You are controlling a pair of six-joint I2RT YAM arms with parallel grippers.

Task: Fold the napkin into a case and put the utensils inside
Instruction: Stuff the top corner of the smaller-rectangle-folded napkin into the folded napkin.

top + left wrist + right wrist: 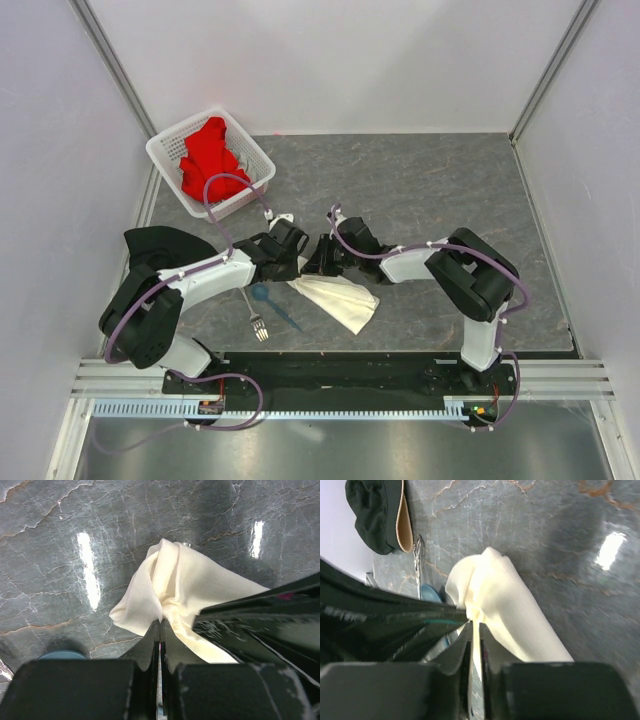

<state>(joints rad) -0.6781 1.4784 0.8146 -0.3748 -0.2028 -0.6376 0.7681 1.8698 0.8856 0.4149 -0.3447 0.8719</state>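
Observation:
The cream-white napkin lies on the table's middle, bunched at both grippers. My left gripper is shut on one edge of it; the cloth spills out past the tips. My right gripper is shut on the cloth right beside the left one. The silver fork and the blue spoon lie on the table just below the left gripper. The spoon's bowl shows in the right wrist view, and the fork too.
A white perforated basket with a red cloth stands at the back left. A black cloth lies at the left edge, also in the right wrist view. The grey marbled table stretches to the right.

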